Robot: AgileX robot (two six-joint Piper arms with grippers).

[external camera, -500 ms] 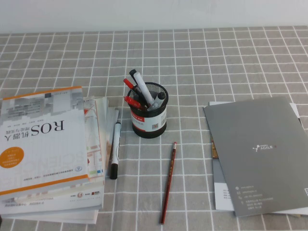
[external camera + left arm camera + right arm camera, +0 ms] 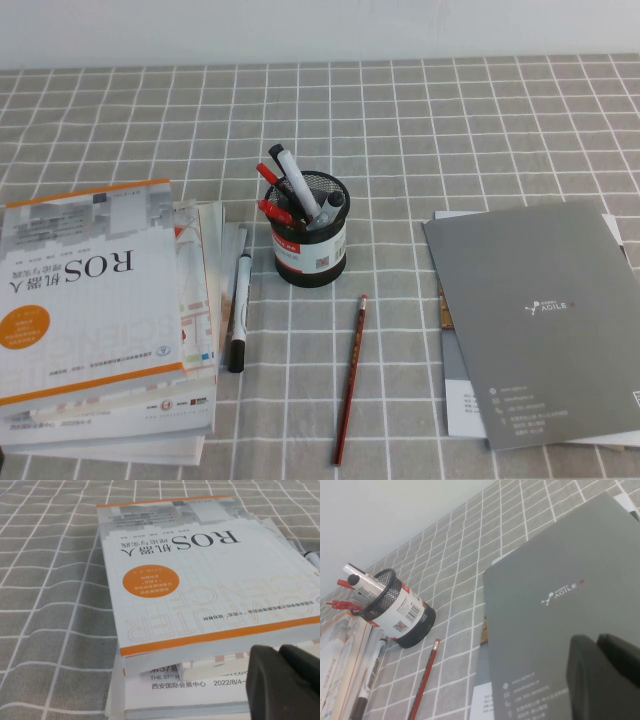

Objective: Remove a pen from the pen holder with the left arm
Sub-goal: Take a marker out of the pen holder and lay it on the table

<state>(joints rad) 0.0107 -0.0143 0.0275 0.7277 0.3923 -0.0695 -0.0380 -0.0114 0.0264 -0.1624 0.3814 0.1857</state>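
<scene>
Pen holder (image 2: 311,245) at centre of high view, pens (image 2: 297,183) leaning upper left. Left tool (image 2: 280,655) together, empty, by book stack (image 2: 190,580), lower left. Right tool (image 2: 597,645) together, by grey folder (image 2: 560,595). Risk: slanted pull tips light holder; crowded pens, double grab.

White-and-orange ROS book (image 2: 190,575) topping a stack of booklets (image 2: 200,692) on checked tablecloth (image 2: 45,580); left gripper (image 2: 280,655), closed, near the stack's corner.
</scene>
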